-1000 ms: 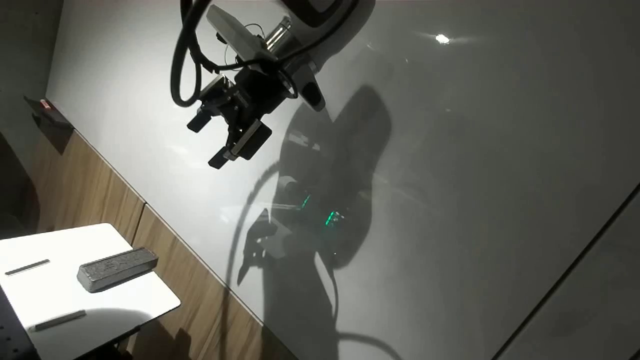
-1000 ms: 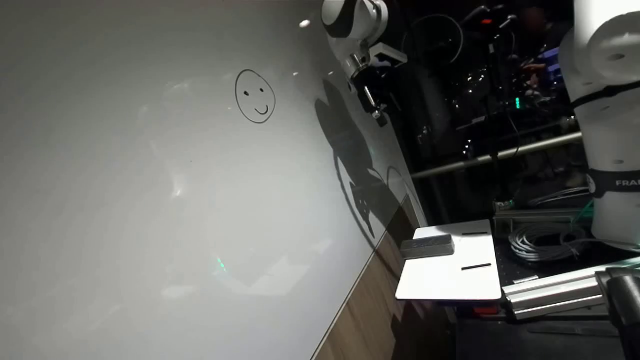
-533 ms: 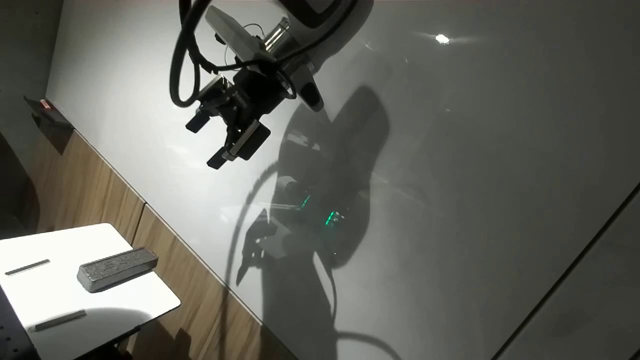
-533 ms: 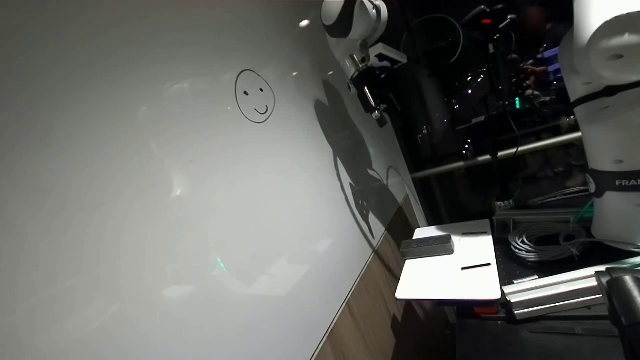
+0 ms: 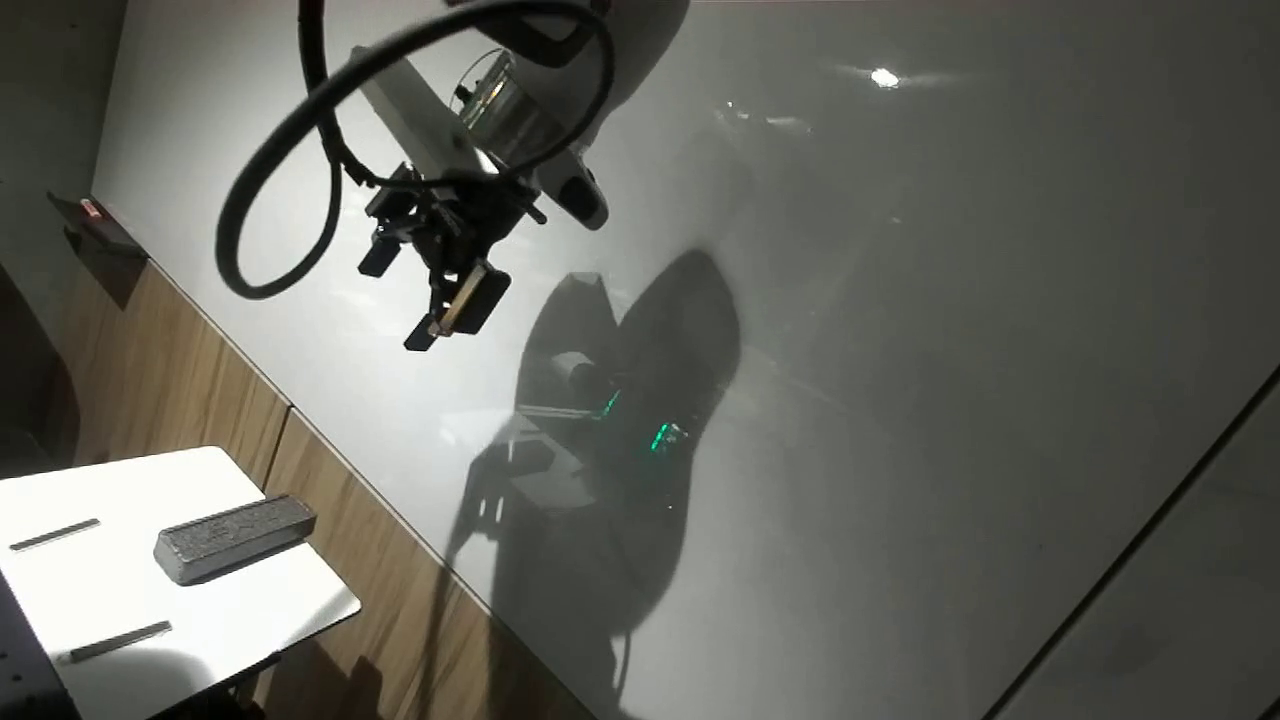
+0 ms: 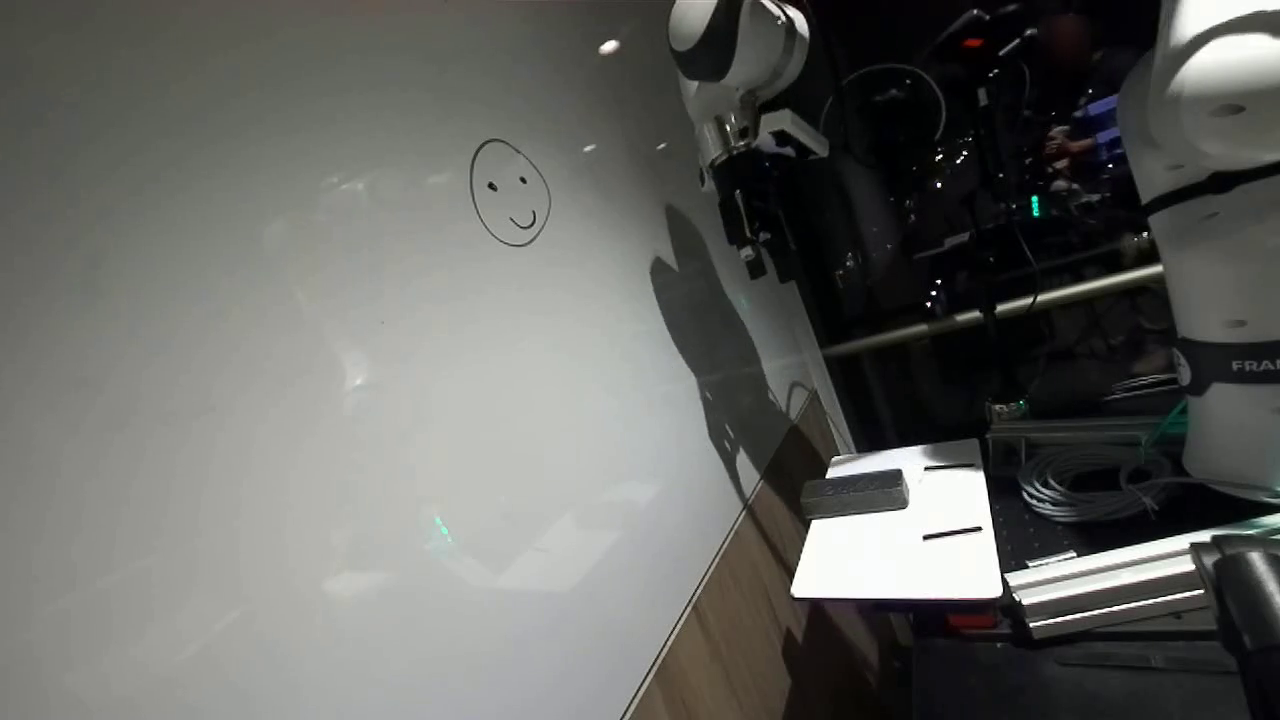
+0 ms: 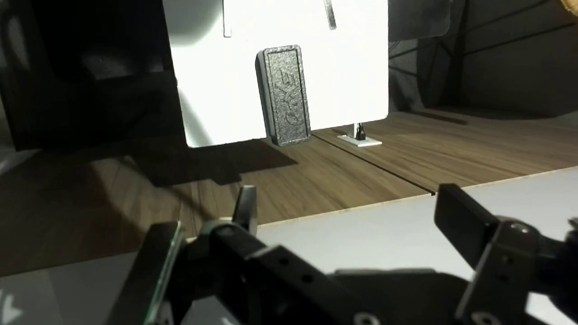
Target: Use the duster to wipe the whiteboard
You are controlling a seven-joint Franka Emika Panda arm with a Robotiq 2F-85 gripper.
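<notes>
The duster, a dark grey oblong block, lies on the small white tabletop in both exterior views point(image 5: 235, 538) point(image 6: 855, 494). In the wrist view the duster point(image 7: 286, 97) shows its textured top face, and one end reaches past the tabletop edge. The whiteboard point(image 5: 900, 350) fills much of both exterior views point(image 6: 400, 350). A drawn smiley face point(image 6: 510, 192) is on it. My gripper point(image 5: 399, 297) is open and empty, in front of the whiteboard and above the duster, well apart from it. In the wrist view its fingers point(image 7: 347, 203) are wide apart.
The white tabletop point(image 6: 890, 560) also has two thin slots. Wood panelling point(image 5: 190, 350) runs below the whiteboard. A black cable point(image 5: 235, 210) loops beside the gripper. A metal rail point(image 6: 1110, 590) and coiled cables point(image 6: 1060, 495) are near the robot base.
The arm and gripper hardly move at first, then shift away from the smiley face and slightly lower, with the wrist turned a little. The gripper stays open. The duster has not moved.
</notes>
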